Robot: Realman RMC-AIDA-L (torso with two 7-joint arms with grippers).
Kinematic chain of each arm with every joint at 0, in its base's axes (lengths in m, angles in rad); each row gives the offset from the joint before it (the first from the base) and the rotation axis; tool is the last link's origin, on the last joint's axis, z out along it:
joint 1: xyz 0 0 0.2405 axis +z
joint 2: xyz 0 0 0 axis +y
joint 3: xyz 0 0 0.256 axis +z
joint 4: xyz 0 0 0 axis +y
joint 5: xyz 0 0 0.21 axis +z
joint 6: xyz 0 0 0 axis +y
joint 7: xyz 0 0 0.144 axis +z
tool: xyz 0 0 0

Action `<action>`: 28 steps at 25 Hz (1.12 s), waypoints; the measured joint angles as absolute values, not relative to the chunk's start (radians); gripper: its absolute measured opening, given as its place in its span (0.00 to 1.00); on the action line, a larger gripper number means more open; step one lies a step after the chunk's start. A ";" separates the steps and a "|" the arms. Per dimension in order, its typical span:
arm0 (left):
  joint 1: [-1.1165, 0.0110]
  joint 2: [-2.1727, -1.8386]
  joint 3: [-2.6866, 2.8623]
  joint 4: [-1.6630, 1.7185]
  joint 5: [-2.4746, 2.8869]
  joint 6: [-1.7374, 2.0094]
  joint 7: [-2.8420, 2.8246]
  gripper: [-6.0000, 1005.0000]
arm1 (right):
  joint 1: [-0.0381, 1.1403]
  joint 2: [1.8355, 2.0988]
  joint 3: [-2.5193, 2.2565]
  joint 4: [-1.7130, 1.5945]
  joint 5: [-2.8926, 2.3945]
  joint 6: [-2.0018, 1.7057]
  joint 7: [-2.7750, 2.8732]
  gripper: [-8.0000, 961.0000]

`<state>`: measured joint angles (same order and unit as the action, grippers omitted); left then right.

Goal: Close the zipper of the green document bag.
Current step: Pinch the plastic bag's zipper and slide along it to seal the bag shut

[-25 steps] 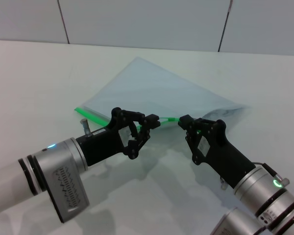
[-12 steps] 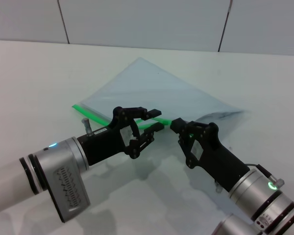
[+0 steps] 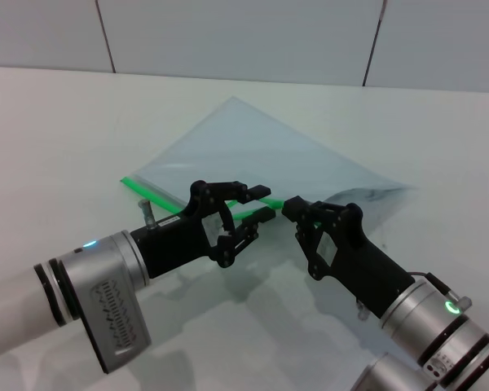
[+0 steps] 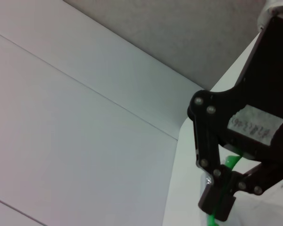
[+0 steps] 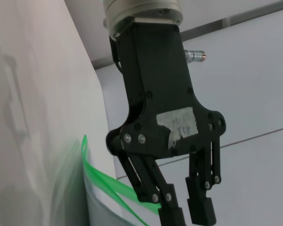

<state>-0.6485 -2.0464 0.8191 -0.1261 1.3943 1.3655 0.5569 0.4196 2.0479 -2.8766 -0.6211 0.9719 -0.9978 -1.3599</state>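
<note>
The green document bag (image 3: 261, 151) lies on the white table with its near edge held up, a translucent pale sheet turned at an angle. Its zipper (image 3: 151, 189) runs as a bright green strip along the near edge. My left gripper (image 3: 259, 204) is open, one finger on each side of the strip without touching it. The right wrist view shows this left gripper (image 5: 186, 212) with its fingers apart and the zipper (image 5: 104, 181) running behind them. My right gripper (image 3: 296, 210) sits just right of it, shut on the zipper. In the left wrist view the right gripper (image 4: 219, 205) pinches the zipper (image 4: 232, 162).
The white table (image 3: 57, 138) stretches wide to the left and in front of the bag. A tiled wall (image 3: 228, 32) bounds the far side. The two grippers' tips are only a few centimetres apart.
My left gripper has let go of the zipper and opened. My right gripper has slid left along the strip towards it. The bag's right corner has shifted slightly.
</note>
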 joint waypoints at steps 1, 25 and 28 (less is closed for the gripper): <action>-0.649 -2.046 0.819 -0.127 1.394 1.366 0.557 0.28 | 0.420 2.048 -2.876 -0.620 0.973 -0.999 -1.355 0.03; -0.646 -2.047 0.815 -0.129 1.401 1.382 0.598 0.28 | 0.417 2.048 -2.878 -0.625 0.946 -0.997 -1.346 0.03; -0.645 -2.049 0.818 -0.131 1.405 1.390 0.598 0.28 | 0.418 2.048 -2.877 -0.626 0.950 -0.997 -1.345 0.03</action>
<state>-0.6454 -2.0490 0.8179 -0.1311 1.4052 1.3904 0.5979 0.4176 2.0480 -2.8769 -0.6260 0.9498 -0.9973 -1.3451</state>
